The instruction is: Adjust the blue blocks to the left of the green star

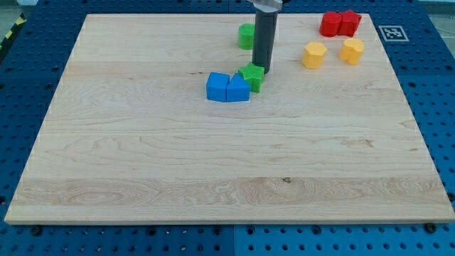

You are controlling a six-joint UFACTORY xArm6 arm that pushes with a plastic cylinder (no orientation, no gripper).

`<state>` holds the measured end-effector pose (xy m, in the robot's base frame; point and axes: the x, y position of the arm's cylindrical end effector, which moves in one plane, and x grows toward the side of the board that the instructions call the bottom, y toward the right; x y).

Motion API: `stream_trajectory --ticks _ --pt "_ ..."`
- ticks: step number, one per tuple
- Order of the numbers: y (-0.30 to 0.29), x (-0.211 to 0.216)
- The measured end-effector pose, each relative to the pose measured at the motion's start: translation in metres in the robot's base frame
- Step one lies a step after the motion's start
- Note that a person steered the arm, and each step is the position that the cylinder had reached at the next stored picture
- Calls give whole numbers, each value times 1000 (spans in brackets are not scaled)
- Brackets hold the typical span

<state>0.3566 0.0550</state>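
Two blue blocks lie side by side near the board's upper middle: a blue cube (217,87) on the left and a second blue block (239,89) touching it on the right. The green star (252,76) sits just right of them, touching the second blue block. My tip (261,69) is at the green star's upper right edge, right beside it. The dark rod rises from there to the view's top.
A green cylinder (246,35) stands above the star, left of the rod. Two yellow blocks (313,54) (351,50) lie at upper right. Two red blocks (330,24) (349,23) touch each other near the top right corner.
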Motion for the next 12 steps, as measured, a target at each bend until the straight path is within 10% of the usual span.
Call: stream_trajectory --ticks 6,9,12 --pt "-32 -6" --pt "55 0" --pt "78 105"
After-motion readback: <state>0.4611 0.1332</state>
